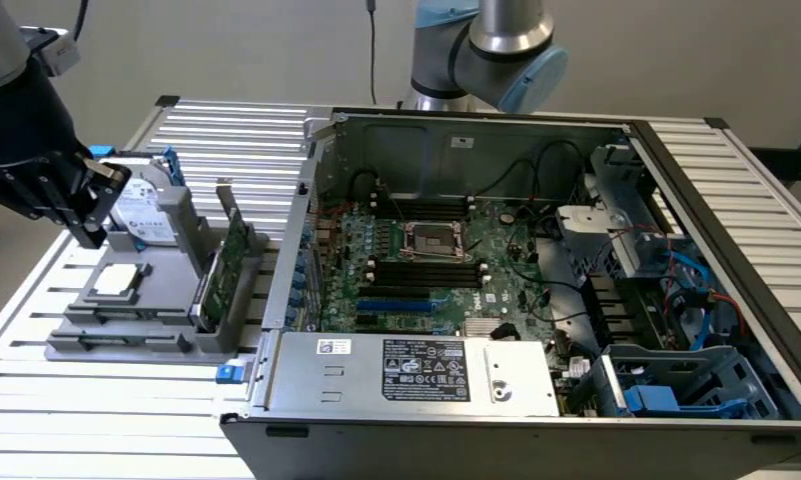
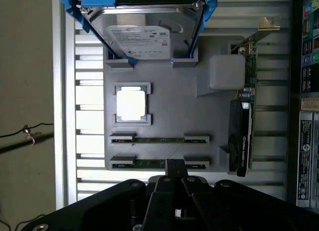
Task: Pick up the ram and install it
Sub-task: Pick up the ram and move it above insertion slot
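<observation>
One ram lies just beneath the hand (grip state: empty).

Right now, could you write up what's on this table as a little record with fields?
arm: gripper hovers over the gray holder, near the hard drive
task item: ram, two sticks lying in the holder's slots, not yet picked up
also in holder: expansion card, standing on edge
destination: computer case, open, on the exterior view's right
</observation>
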Tool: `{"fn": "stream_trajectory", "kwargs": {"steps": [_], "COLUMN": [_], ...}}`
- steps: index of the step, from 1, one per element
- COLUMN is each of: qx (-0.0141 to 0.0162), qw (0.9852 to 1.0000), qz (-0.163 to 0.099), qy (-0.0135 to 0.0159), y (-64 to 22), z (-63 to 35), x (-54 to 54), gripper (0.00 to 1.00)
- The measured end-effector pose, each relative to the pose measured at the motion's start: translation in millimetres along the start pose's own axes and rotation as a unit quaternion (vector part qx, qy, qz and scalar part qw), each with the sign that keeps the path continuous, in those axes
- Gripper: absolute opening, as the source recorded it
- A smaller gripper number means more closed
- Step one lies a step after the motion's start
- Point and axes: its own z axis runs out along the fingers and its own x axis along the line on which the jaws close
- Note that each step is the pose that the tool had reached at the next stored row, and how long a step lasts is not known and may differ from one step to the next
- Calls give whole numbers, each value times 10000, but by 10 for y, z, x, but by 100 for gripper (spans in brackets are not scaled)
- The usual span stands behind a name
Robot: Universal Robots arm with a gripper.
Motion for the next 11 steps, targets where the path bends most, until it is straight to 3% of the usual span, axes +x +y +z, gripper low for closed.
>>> {"fn": "stream_trajectory", "kwargs": {"steps": [6,11], "qx": [12,25], "qw": [9989,9956], "qz": [-476,-934], "qy": [25,51], "y": [-1,-3], "z": [33,60], "x": [8,7], "gripper": [11,11]}}
